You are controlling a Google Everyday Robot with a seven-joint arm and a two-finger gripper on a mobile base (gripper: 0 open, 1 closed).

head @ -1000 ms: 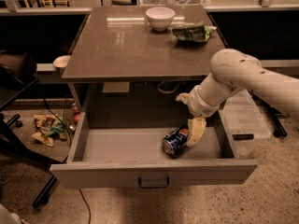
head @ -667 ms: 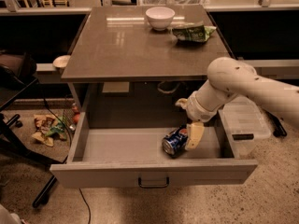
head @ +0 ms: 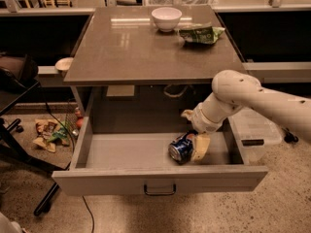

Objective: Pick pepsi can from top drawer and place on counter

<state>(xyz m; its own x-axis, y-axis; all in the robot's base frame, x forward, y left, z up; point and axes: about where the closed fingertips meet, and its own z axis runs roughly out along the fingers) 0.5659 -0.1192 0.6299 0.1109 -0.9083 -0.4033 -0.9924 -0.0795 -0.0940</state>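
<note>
- Snack wrappers (head: pixel 48 132) lie scattered on the floor at the far left, near the drawer's left wall.
- The top drawer (head: pixel 107 178) stands pulled out below the counter (head: pixel 146 47), with its dark handle facing the camera.
- A white bowl (head: pixel 166 18) sits near the counter's back edge.
- The pepsi can (head: pixel 181 148) lies on its side on the drawer floor, right of the middle and close to the front panel.
- The gripper (head: pixel 193 132) reaches into the drawer from the right with its claw spread wide. One pale finger (head: pixel 201 147) touches the can's right side, and the other sticks out behind the can, apart from it.
- A green snack bag (head: pixel 201 34) lies just right of the bowl.
- A clear plastic bin (head: pixel 255 130) stands on the floor beside the drawer's right wall.
</note>
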